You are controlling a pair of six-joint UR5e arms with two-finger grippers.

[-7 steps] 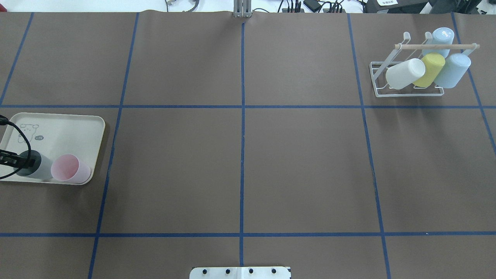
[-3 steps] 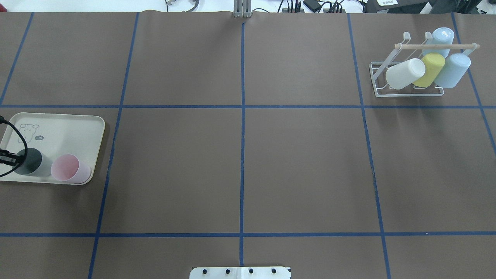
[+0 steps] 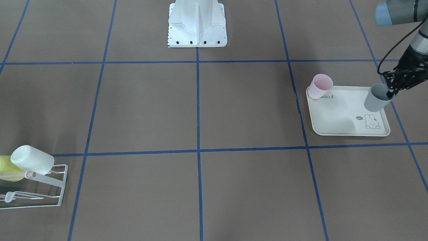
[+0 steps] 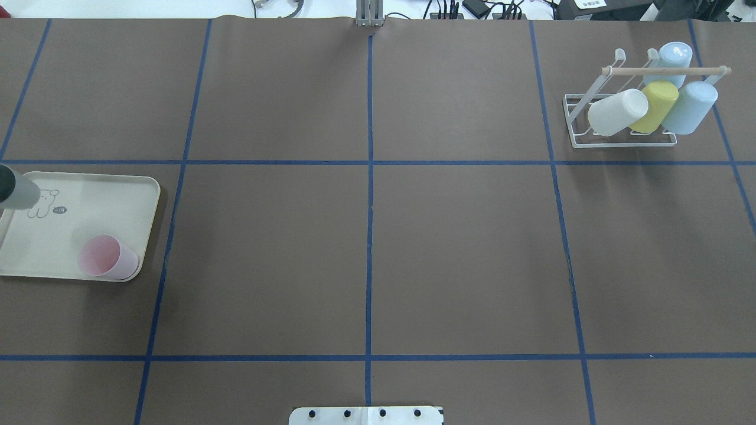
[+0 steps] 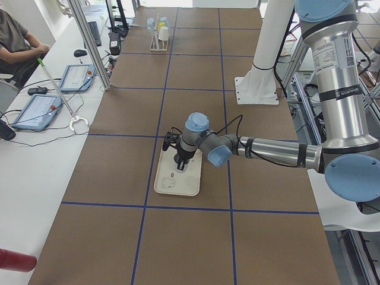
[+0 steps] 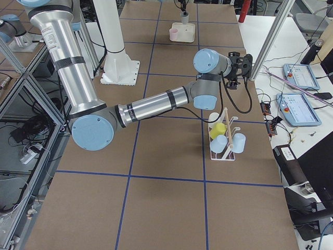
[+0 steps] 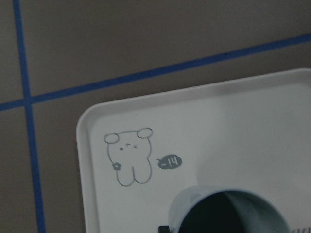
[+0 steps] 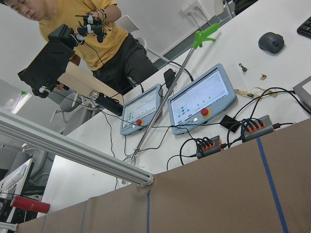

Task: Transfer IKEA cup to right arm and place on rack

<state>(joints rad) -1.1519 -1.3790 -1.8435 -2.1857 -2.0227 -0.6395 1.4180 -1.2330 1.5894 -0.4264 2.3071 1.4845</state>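
Front view shows left gripper clamped on grey cup rim, overhead catches only cup at frame edge, cup plain, tilted, lifted over tray, right gripper near rack, open/closed can't tell

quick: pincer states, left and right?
Left pincer: closed on the rim of the grey cup.
Right pincer: seen only from the side, cannot be told.

One grey cup, five other cups, one tray, one rack.
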